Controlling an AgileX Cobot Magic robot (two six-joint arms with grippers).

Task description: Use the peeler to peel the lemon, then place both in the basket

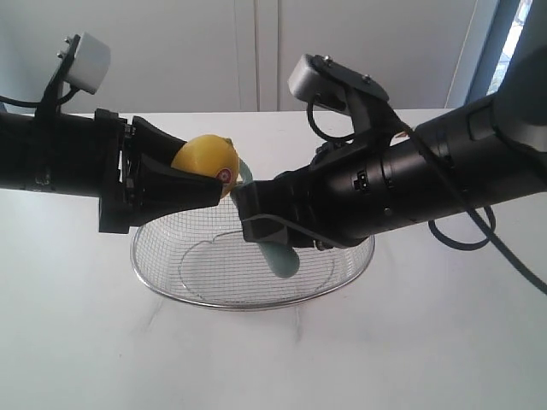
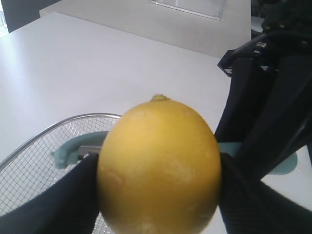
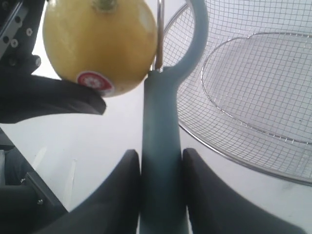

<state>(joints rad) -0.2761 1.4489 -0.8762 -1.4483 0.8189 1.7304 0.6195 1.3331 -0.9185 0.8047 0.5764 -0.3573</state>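
Right now the left gripper [image 1: 205, 169] is pinching the lemon [image 1: 205, 161] between its two black fingers [image 2: 63, 200], one on either side of the fruit. The lemon is held in the air above the basket [image 1: 256, 303], over the part of the rim nearest that arm, with its red-and-white sticker [image 3: 95, 82] facing the other arm. The right gripper [image 3: 161, 155] is clamped on the thick handle of the peeler [image 3: 161, 122], a finger pressed to each side. The peeler's curved loop head reaches to the lemon, and its thin metal blade [image 3: 158, 48] lies against the yellow skin just beside the sticker. The handle's butt end hangs over the basket's mesh bowl; whether it touches the mesh cannot be told. The basket sits under both grippers on the white table [image 1: 427, 350].
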